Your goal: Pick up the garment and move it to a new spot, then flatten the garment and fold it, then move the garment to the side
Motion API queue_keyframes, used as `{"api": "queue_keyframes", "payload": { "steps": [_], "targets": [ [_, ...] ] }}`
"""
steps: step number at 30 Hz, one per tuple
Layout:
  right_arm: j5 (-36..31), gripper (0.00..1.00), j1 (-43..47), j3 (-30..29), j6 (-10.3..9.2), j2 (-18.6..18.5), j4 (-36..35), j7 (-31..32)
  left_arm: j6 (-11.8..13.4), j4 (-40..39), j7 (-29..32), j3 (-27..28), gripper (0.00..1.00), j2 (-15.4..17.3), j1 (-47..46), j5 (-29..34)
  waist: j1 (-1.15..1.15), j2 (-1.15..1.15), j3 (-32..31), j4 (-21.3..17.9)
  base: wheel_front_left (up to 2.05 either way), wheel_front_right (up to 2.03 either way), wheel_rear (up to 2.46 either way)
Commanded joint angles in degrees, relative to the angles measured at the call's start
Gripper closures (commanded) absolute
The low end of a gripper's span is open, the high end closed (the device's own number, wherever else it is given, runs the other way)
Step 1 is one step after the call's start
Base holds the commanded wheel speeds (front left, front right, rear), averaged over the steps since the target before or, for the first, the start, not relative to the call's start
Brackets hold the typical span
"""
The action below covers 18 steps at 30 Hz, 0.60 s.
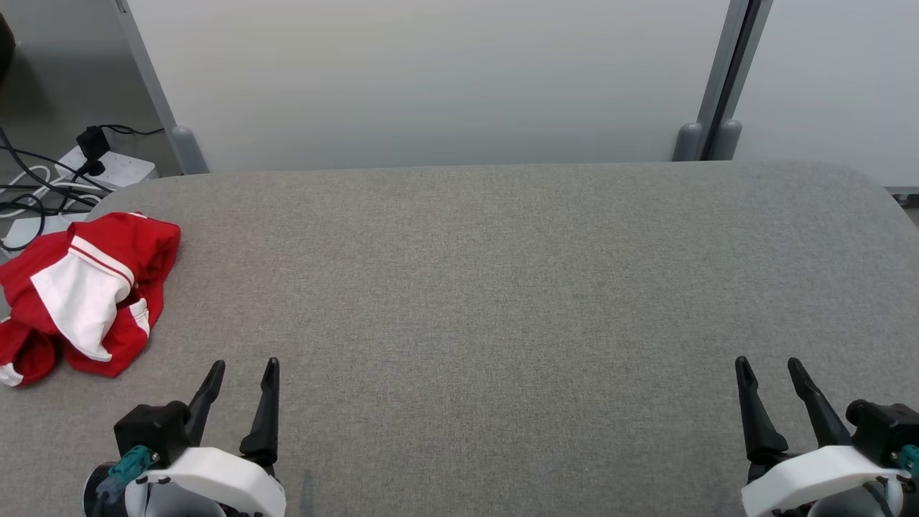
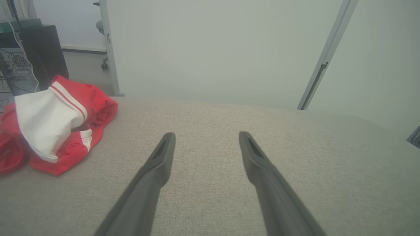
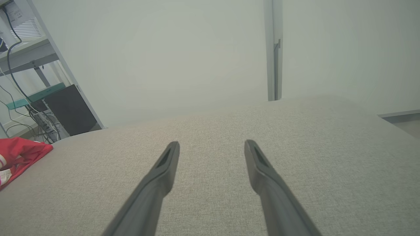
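Observation:
A crumpled red and white garment lies at the far left edge of the grey fabric table. In the left wrist view the garment sits up and to the left of the fingers. My left gripper hovers open near the table's front, a short way right of and nearer than the garment, holding nothing. At the front right my right gripper is open and empty, far from the cloth. The right wrist view catches a red corner of the garment at its left edge.
A pale partition wall with grey posts stands just behind the table. Cables and a white power strip lie on the floor beyond the back left corner. Shelving and a dark box stand to the left.

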Motion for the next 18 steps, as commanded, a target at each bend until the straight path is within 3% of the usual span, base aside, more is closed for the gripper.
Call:
{"api": "queue_keyframes", "payload": {
  "steps": [1, 18],
  "targets": [
    [-1.76, 0.00, -0.68, 1.29, 0.35, -0.68, -1.48, -1.05, 0.74, -1.42, -0.94, 1.18, 0.00, 1.32, -1.96, 1.58, 0.00, 0.00, -0.03, 0.02, 0.00, 0.00, 0.00],
    [-10.36, 0.00, 0.75, 1.37, 0.39, 0.05, -1.22, -3.13, 2.01, -1.20, -2.16, -0.67, 0.00, 2.46, -1.88, 8.21, 0.00, 0.00, -0.40, -0.20, 0.00, 0.00, 0.00]
  ]
}}
